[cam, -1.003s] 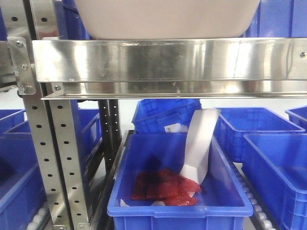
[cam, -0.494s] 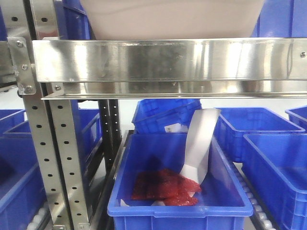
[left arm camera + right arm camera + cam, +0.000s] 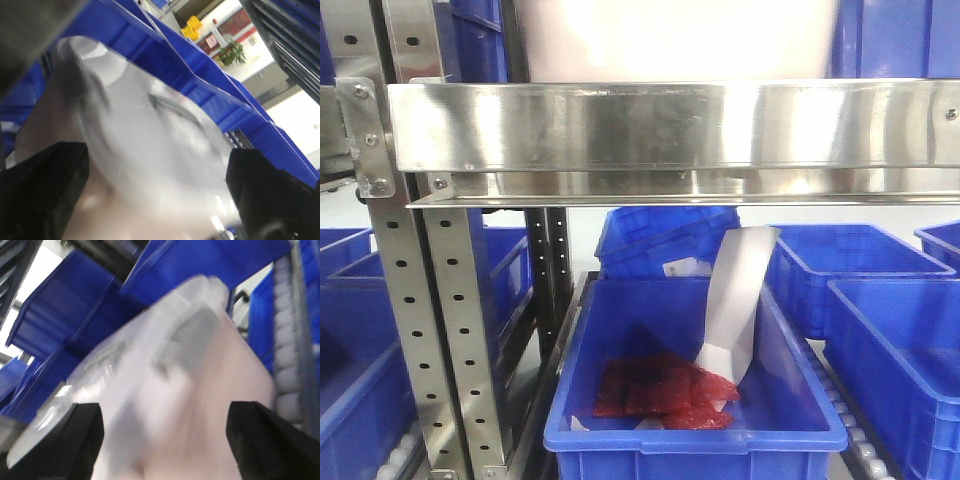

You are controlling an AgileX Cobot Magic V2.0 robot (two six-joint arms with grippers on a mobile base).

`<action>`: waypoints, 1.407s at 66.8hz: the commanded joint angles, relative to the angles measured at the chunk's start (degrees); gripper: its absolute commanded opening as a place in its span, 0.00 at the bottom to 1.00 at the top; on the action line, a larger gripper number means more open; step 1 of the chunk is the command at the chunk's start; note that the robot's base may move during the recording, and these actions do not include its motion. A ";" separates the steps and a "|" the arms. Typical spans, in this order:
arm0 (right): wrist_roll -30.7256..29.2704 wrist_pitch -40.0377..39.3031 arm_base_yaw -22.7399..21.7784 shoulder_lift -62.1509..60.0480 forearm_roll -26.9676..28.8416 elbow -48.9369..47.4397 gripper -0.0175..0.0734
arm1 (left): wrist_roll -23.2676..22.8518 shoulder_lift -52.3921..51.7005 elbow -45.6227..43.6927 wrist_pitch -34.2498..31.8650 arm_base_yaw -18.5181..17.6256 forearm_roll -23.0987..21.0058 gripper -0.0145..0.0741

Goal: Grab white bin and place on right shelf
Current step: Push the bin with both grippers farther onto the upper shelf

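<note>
We count one white bin [image 3: 670, 40], six blue bins [image 3: 695, 440] at least, one white paper strip [image 3: 735, 305].

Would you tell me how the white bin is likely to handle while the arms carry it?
The white bin looks glossy and smooth, so it may slip against the left gripper's fingers. Its translucent walls suggest thin plastic, probably light and somewhat flexible. It is wide, spanning much of the shelf rail, so it could tilt if the arms move unevenly.
</note>
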 commanded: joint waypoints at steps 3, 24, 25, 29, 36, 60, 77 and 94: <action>-0.87 -1.32 -1.83 -3.01 2.89 -2.07 0.86 | 0.00 -3.14 -2.18 -1.18 0.40 -3.78 0.68; -7.87 8.64 -3.29 -3.17 3.22 -2.13 0.36 | 0.13 -3.27 -2.18 1.31 1.23 -4.23 0.06; -8.01 8.90 -3.29 -3.17 3.22 -2.13 0.33 | 0.13 -3.27 -2.18 1.31 1.23 -4.37 0.02; -7.95 8.95 -3.29 -3.12 3.27 -2.13 0.25 | 0.13 -3.27 -2.18 1.31 1.23 -5.92 0.05; -7.95 8.51 -3.35 -3.12 4.35 -2.13 0.25 | 0.51 -3.27 -2.39 0.72 1.51 -8.08 0.04; -9.35 -13.42 0.46 -17.34 -14.25 0.60 0.26 | 1.13 -15.12 -2.66 -19.80 -4.49 20.25 0.03; -9.76 -34.87 4.66 -29.34 -22.30 15.84 0.26 | 1.13 -18.84 1.94 -30.67 -12.63 34.75 0.03; -11.56 -35.25 4.79 -40.84 -22.73 37.08 0.26 | 1.13 -29.22 26.09 -44.38 -12.81 32.21 0.03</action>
